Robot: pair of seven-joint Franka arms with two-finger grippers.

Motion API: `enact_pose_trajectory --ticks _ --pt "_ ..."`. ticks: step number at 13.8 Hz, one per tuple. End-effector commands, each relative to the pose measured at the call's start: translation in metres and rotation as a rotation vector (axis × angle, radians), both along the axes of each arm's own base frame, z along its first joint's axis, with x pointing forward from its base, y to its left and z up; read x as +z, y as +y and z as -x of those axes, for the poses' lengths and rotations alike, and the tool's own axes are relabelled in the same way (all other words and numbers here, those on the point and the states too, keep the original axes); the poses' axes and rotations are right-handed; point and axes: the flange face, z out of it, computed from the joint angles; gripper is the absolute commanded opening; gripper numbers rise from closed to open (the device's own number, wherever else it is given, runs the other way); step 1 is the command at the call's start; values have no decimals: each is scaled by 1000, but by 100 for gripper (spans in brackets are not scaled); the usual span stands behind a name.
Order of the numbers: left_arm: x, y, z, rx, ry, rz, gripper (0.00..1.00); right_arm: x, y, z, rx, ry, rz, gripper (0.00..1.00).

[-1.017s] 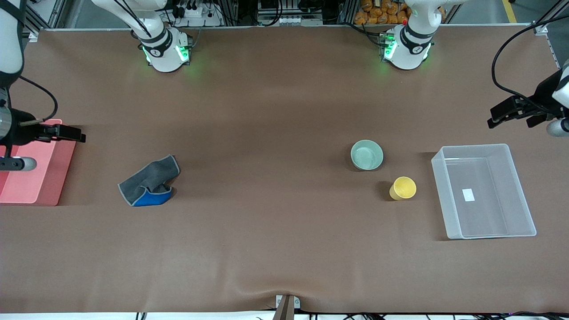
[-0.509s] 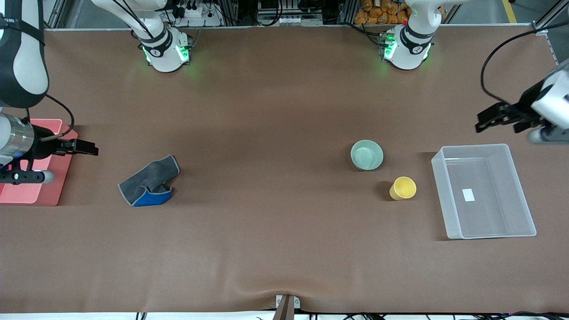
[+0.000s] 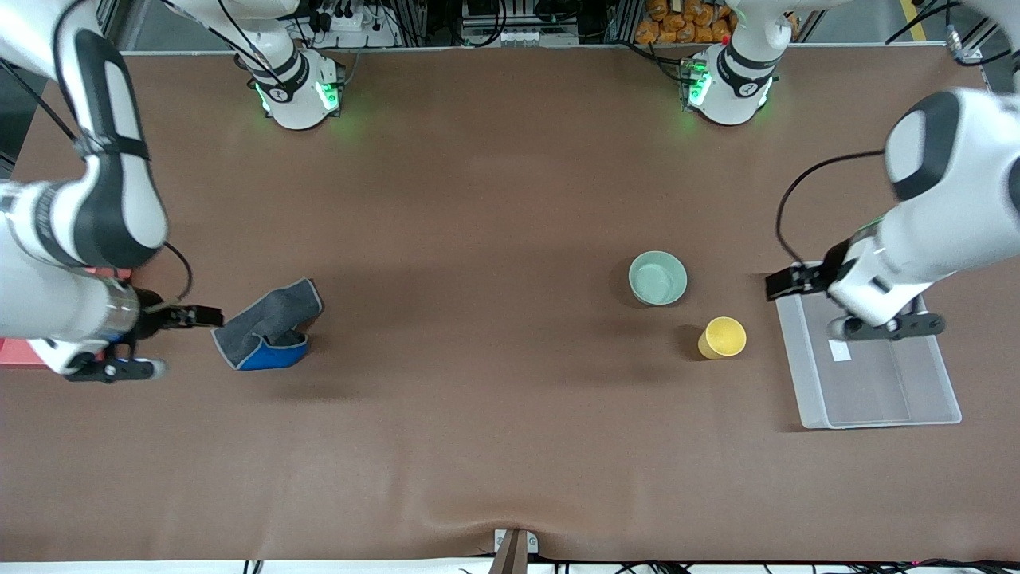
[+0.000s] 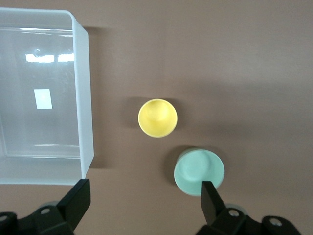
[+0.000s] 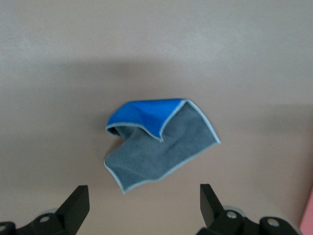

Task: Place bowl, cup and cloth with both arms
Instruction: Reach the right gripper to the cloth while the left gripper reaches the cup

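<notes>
**A:** Count what's on the table for me.

**B:** Taking twelve o'clock as toward my bases and six as toward the front camera: one bowl [image 3: 657,277], one cup [image 3: 723,337], one cloth [image 3: 267,325], one clear bin [image 3: 940,416], and a sliver of one pink tray [image 3: 12,352] under my right arm. There are two grippers, both mine.

**A:** Where do the things sit against your jaws?

**B:** My left gripper [image 3: 785,281] hangs over the bin's corner closest to the bowl, jaws spread wide and holding nothing. The bowl is at nine o'clock from it, and the cup lies between seven and eight. In the left wrist view one fingertip [image 4: 210,196] lines up with the bowl's rim. My right gripper [image 3: 203,316] hangs over bare table just beside the cloth, jaws also wide apart and empty. The crumpled cloth is at three o'clock from it, with its blue underside turned up on the edge facing the front camera.

**A:** Does anything stand in the way?

**B:** The cup is just beside the bowl, between four and five o'clock from it, and apart from it. The bin is at three o'clock from the cup.
</notes>
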Motion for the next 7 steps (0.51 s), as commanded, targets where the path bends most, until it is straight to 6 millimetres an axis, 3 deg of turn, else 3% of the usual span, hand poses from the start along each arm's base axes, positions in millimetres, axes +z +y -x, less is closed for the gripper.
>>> enact_pose_trajectory --ticks 1,3,7 --pt "-30 -40 -10 29 -8 -89 100 -39 10 -7 16 -19 11 100" --pt "-59 -49 -20 22 -11 -88 100 -68 17 0 26 -48 12 100" --pt "-117 -60 -30 12 16 -80 100 -103 15 21 13 -62 16 100"
